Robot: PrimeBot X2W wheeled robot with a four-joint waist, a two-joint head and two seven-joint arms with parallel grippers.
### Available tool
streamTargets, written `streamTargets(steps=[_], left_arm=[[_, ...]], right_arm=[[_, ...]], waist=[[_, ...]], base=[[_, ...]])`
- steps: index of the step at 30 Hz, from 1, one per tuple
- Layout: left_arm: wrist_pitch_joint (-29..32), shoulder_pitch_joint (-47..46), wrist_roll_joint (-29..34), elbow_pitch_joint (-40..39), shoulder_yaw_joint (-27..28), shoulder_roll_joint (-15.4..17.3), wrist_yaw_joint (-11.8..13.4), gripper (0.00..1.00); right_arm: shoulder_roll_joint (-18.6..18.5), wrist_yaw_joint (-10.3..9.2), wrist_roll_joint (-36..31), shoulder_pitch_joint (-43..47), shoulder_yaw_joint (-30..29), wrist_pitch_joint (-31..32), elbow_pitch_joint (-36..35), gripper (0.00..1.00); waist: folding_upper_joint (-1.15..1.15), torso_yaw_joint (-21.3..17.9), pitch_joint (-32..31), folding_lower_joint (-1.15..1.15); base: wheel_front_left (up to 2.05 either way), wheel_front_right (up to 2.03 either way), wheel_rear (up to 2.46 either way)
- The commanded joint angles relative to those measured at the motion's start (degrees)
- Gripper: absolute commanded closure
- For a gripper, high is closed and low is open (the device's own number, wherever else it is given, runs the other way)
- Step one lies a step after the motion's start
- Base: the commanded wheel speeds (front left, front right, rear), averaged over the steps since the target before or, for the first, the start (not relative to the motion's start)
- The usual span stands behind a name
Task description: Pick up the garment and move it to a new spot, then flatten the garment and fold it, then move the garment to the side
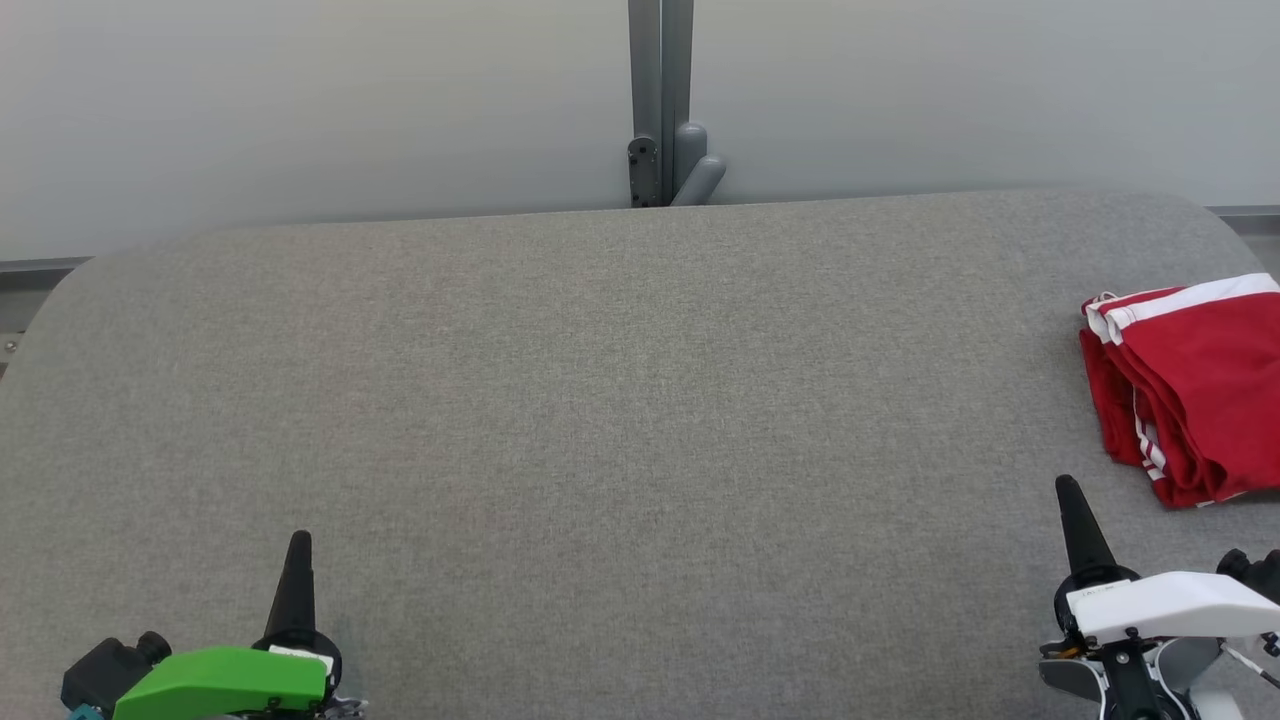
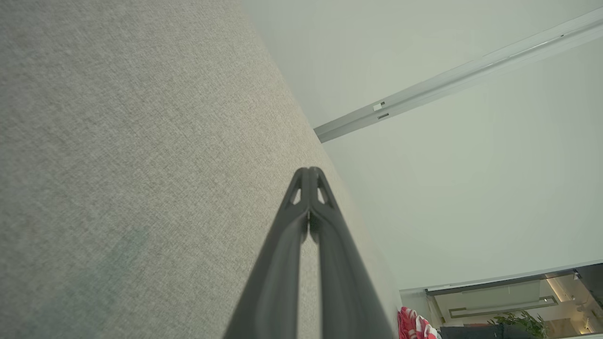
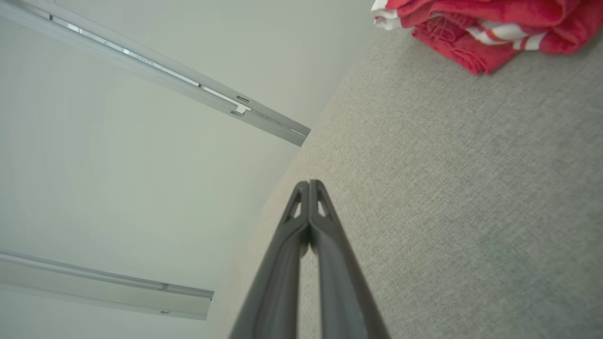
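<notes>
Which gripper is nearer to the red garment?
The right. The right gripper is close beside the red garment, not touching it; the left gripper is far across the grey surface.

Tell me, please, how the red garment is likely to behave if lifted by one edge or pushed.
The red garment would probably flop and unfold, since it lies in soft, loose folds. Pushed over the woven grey table cover, it would likely bunch rather than slide.

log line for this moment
garment: red-and-white, folded, right side of table | left end effector: shut, empty | right end effector: shut, empty, apart from garment
</notes>
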Motion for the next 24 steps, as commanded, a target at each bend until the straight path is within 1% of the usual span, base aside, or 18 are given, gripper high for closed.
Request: streamTargets(steps=[1, 24], left_arm=[[0.5, -1.5, -1.5, -0.6, 0.6, 0.5, -0.3, 1.0], [3.7, -3.7, -12.7, -0.8, 2.2, 0.5, -0.6, 1.0]], right_arm=[[-0.4, 0.03, 2.0, -1.0, 0.0, 0.5, -0.3, 1.0], [-0.5, 0.03, 15.6, -2.9, 0.1, 3.6, 0.4, 1.0]], waist=[[0.0, 0.0, 0.0, 0.0], [0.0, -0.5, 0.2, 0.0]], base=[[0.0, 0.0, 0.0], [0.0, 0.0, 0.0]])
